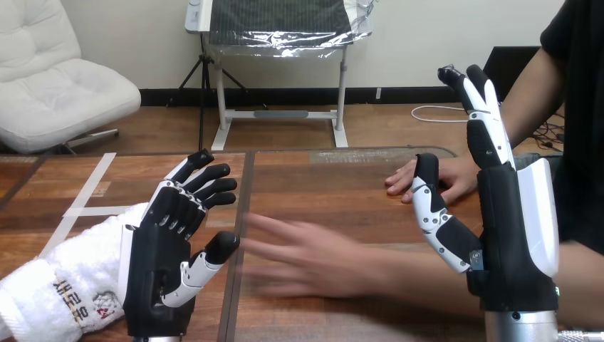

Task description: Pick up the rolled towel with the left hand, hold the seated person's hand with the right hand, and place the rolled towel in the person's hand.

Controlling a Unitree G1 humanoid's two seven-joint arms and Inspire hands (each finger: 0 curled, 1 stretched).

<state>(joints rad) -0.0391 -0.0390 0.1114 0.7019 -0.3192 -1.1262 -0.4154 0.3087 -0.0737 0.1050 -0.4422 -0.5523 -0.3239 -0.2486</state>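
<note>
On my feed the rolled towel (pixel 60 288) lies on the bench (pixel 320 185) at the near left corner, white, with its end running out of the view's lower left edge. My left hand (pixel 160 263) sits at the towel's right end, overlapping it in the view; I cannot tell whether it touches the cloth. Its fingers (pixel 206 182) are partly bent, curving over to the right, the thumb out to the right, and they close on nothing. My right hand (pixel 513 235) stands upright at the right side, its fingers (pixel 481 107) straight and pressed together pointing up, the thumb angled out to the left, also holding nothing. Between my two hands the person's hand at the view's middle (pixel 306 260) stretches leftward low over the bench, fingers extended, apart from both of mine; its forearm passes by the base of my right hand. The person's hand farther back (pixel 456 178) rests flat on the bench just behind my right thumb.
</note>
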